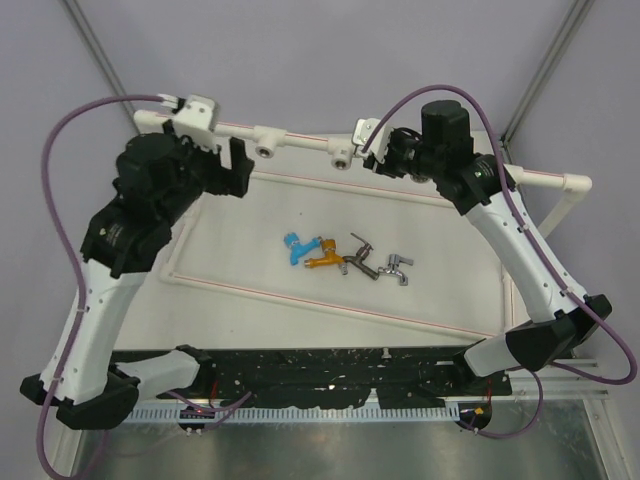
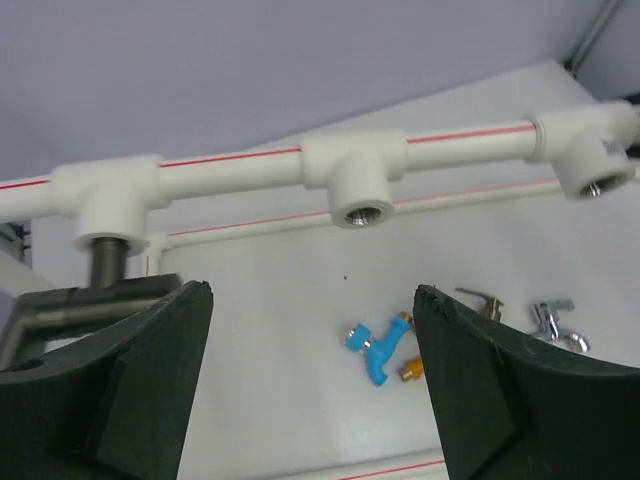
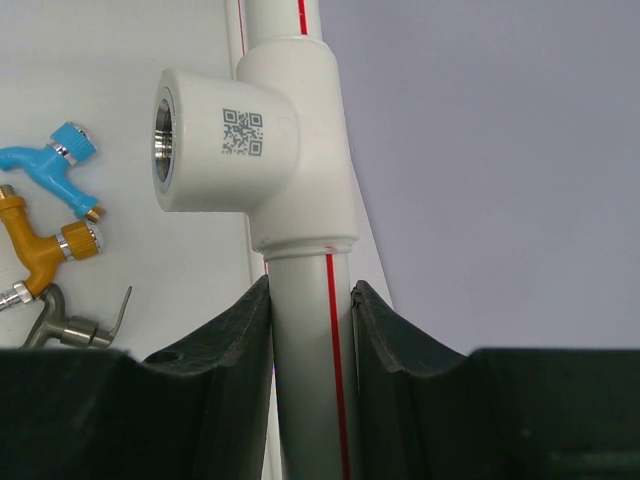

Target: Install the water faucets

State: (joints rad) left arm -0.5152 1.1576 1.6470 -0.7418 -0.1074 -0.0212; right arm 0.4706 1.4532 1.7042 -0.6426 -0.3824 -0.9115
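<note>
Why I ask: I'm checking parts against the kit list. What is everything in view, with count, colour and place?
white pipe frame: one, white with red stripes, along the table's far edge
sockets: three visible, white with metal lining, along the frame; leftmost filled, two empty
dark-grey faucet: one, dark grey, stem in the leftmost socket
blue faucet: one, blue, lying mid-table, left end of the loose row
orange faucet: one, orange, beside the blue one
dark metal faucet: one, dark, right of the orange
chrome faucet: one, shiny silver, right end of the row
table: one, white, under everything
left gripper: one, black, open, by the dark-grey faucet
right gripper: one, black, shut on the pipe frame
</note>
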